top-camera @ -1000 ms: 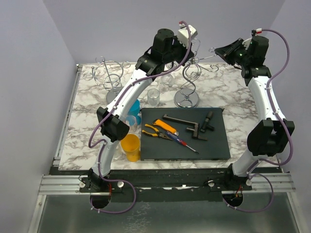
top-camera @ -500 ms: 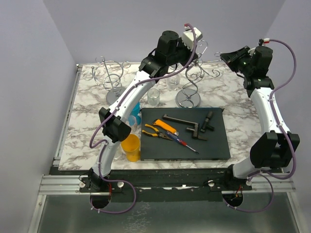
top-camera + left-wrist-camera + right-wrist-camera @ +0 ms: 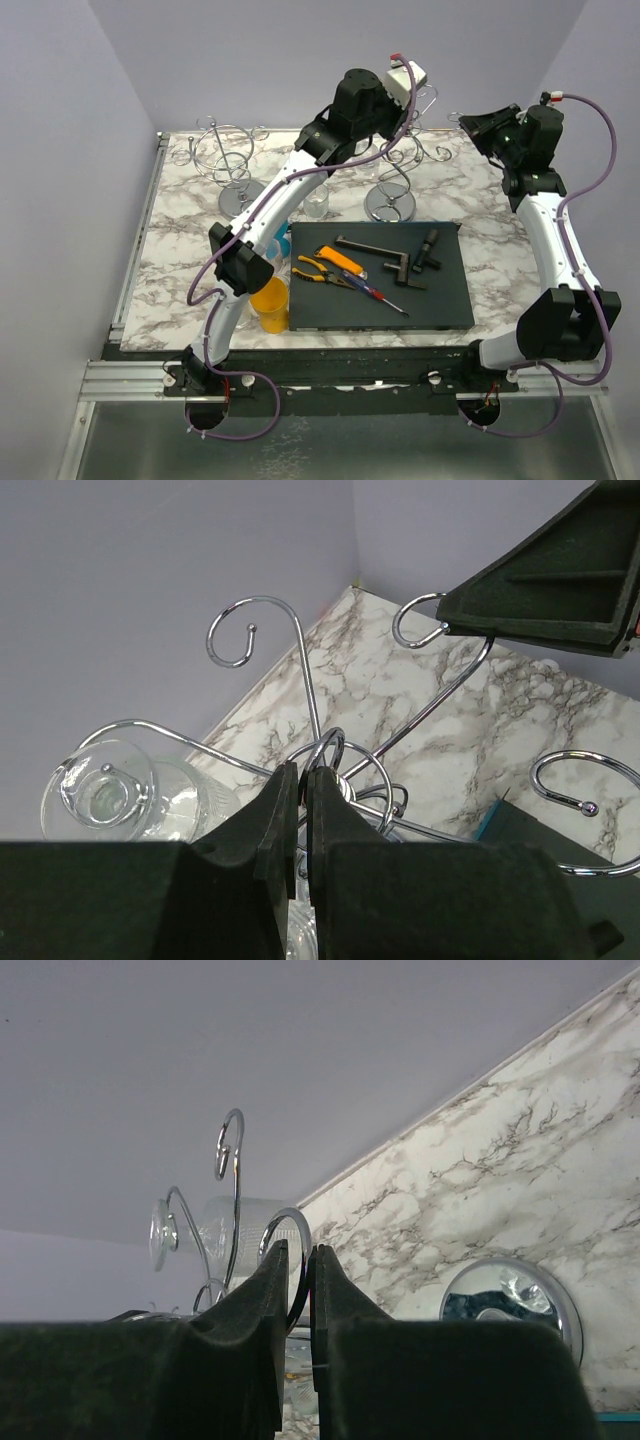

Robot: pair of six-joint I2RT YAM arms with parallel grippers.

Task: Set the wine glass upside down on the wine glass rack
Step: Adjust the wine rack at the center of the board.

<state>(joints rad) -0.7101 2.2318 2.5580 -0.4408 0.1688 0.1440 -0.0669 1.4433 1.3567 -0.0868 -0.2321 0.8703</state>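
Note:
The chrome wine glass rack [image 3: 386,205] stands at the back middle of the table. In the left wrist view a clear wine glass [image 3: 110,792] hangs by its foot on a rack arm at the left, with its bowl lying sideways. It also shows in the right wrist view [image 3: 225,1228]. My left gripper [image 3: 301,772] is shut, its tips just over the rack's top loop [image 3: 335,742]. I cannot tell if it touches the wire. My right gripper [image 3: 297,1252] is shut on a curled hook of the rack [image 3: 290,1218]. The right gripper also shows in the left wrist view [image 3: 545,580].
A second wire rack [image 3: 225,150] stands at the back left. A clear tumbler [image 3: 316,200], a blue cup [image 3: 278,220] and an orange cup [image 3: 270,303] sit left of a black mat [image 3: 445,295] that holds pliers, a screwdriver and other tools.
My left arm has moved slightly right over the rack. My right gripper has drawn slightly right along the rack's arm. The rack base has shifted slightly right.

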